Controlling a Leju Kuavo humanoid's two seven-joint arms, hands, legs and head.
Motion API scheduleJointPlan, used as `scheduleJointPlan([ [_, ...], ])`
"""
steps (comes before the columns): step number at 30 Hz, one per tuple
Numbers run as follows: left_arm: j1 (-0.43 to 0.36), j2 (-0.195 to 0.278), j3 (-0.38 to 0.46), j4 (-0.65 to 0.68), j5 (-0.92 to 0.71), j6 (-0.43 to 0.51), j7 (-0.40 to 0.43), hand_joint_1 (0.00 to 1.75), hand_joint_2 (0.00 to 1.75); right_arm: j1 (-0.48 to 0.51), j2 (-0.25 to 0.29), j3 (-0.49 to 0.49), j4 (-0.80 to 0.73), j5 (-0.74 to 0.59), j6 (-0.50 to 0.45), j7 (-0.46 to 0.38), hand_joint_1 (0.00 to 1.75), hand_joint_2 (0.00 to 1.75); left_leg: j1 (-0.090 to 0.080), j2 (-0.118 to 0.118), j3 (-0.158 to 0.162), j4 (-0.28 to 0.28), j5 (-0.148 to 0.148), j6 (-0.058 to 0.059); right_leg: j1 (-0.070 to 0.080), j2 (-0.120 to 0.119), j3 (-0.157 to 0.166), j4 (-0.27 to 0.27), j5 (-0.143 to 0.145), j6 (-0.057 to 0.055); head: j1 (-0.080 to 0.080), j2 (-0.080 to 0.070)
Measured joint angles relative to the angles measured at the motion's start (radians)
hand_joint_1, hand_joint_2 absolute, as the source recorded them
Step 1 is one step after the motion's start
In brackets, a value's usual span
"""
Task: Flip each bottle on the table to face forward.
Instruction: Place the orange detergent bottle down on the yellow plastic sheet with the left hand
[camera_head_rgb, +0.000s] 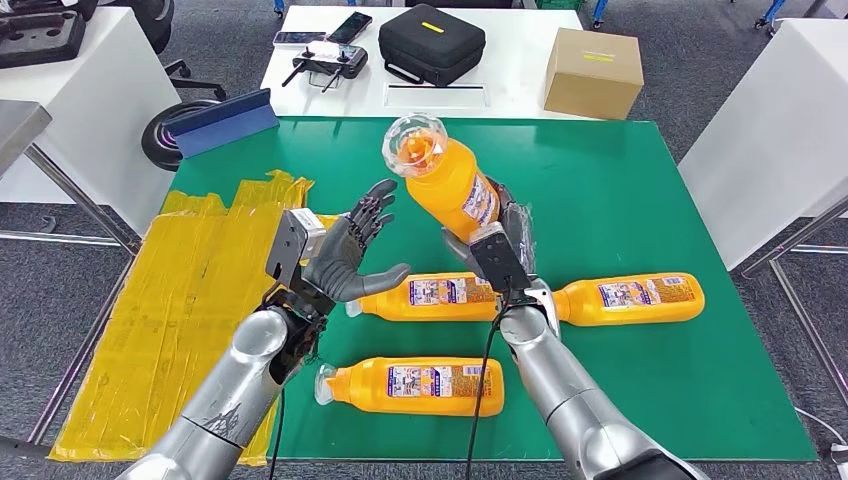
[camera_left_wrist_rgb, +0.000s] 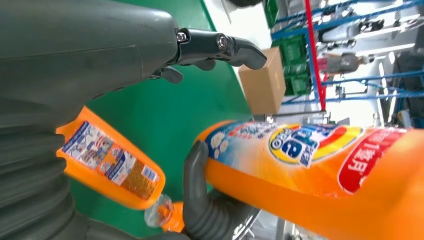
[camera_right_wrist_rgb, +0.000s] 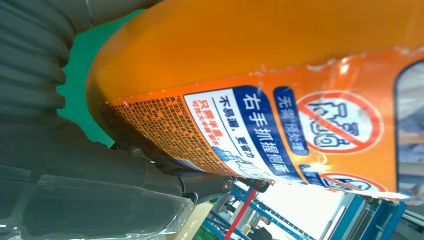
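Note:
My right hand (camera_head_rgb: 500, 245) grips an orange bottle (camera_head_rgb: 445, 180) by its base and holds it above the green table (camera_head_rgb: 620, 190), tilted, with its clear cap end up and toward me. The right wrist view shows that bottle's back label (camera_right_wrist_rgb: 260, 130) against my right hand (camera_right_wrist_rgb: 75, 190). In the left wrist view its front logo (camera_left_wrist_rgb: 312, 145) shows. My left hand (camera_head_rgb: 350, 255) is open just left of the held bottle, fingers spread (camera_left_wrist_rgb: 220, 47). Three more orange bottles lie on their sides: one in the middle (camera_head_rgb: 430, 296), one at the right (camera_head_rgb: 630, 298), one nearer me (camera_head_rgb: 415, 385).
Yellow plastic sheeting (camera_head_rgb: 190, 290) covers the table's left part. Behind it a white table carries a black case (camera_head_rgb: 432, 42), a cardboard box (camera_head_rgb: 593, 72), a controller (camera_head_rgb: 325, 62) and phones. A blue pad (camera_head_rgb: 222, 122) leans at the far left corner.

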Motion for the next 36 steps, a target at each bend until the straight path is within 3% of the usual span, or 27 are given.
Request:
scheduleJointPlan([
  [11,-0.008,-0.003,-0.001,0.029,0.079,-0.032,0.027,0.0,1.75,-0.012,0.014,0.001,0.035,0.02,0.0,0.006,1.75,1.75,0.0,0.0,0.0,0.0,0.0,0.0,0.0,0.0,0.0,0.0,0.0,0.0,0.0,0.0],
  [36,-0.025,-0.031,-0.003,0.024,0.069,0.087,0.019,0.0,1.75,-0.013,0.099,0.029,0.055,0.036,0.017,0.051,1.75,1.75,0.0,0.0,0.0,0.0,0.0,0.0,0.0,0.0,0.0,0.0,0.0,0.0,0.0,0.0],
])
